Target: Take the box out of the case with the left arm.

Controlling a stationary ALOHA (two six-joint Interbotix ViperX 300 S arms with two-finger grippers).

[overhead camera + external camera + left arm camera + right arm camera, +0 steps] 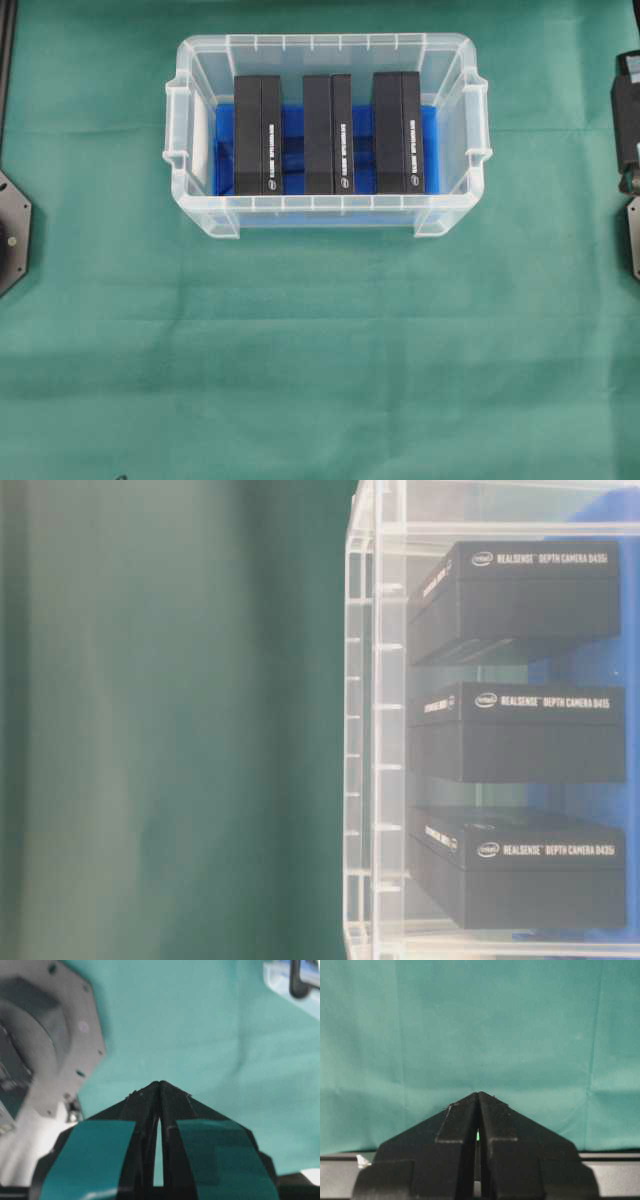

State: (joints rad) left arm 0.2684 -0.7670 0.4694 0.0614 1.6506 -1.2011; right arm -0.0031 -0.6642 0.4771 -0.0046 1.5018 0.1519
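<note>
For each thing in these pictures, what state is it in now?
Case: lidless, upright on the cloth, holding three boxes.
Left box: on edge inside, untouched.
Middle box: same.
Right box: same.
Left tool: shut, empty, above the cloth.
Right tool: shut, empty.

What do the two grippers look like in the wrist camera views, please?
The left gripper is black, its two wedge-shaped fingers covered with broad teal tape patches. The right gripper has the same black wedge shape, but plain, with no tape.
</note>
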